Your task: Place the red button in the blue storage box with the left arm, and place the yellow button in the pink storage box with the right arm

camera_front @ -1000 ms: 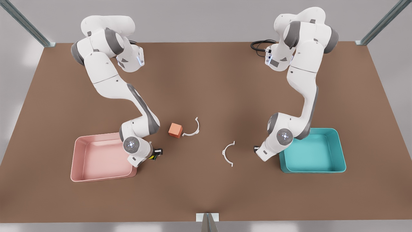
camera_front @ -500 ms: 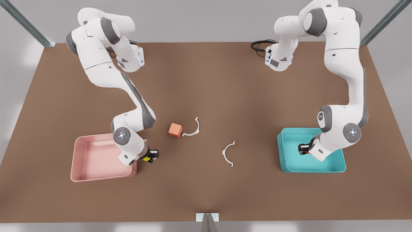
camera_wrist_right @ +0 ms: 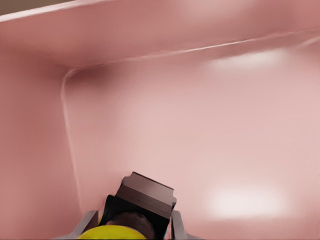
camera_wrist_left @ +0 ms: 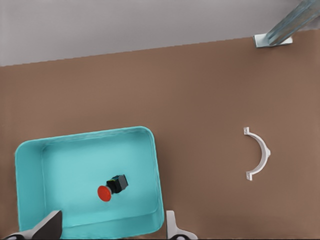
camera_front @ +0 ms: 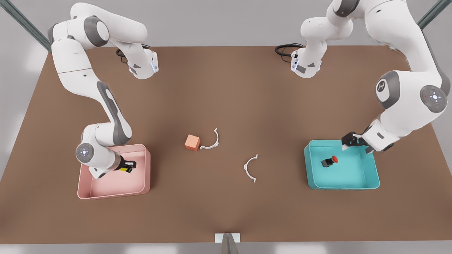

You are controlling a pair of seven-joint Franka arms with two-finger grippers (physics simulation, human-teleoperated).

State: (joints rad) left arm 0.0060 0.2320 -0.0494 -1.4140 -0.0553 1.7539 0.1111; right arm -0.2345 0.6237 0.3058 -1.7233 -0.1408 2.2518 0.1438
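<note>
On the brown desk (camera_front: 226,88), the shallow teal plastic tray (camera_front: 370,176) at the front view's right holds the tiny red-capped button (camera_front: 329,161), lying on its side on the tray floor. Left end effector (camera_front: 349,140): released, fingers (camera_wrist_left: 50,226) spread, above the tray's far rim. Right end effector (camera_front: 128,166): grasping the tiny yellow-capped button (camera_wrist_right: 136,210) over the pale pink plastic tray (camera_front: 143,187). Between the trays lie an orange-salmon cube (camera_front: 192,142) and two white curved clips (camera_front: 212,141).

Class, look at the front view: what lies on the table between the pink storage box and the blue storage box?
Between the pink storage box and the blue storage box, the front view shows an orange cube and two white curved clips.
</note>
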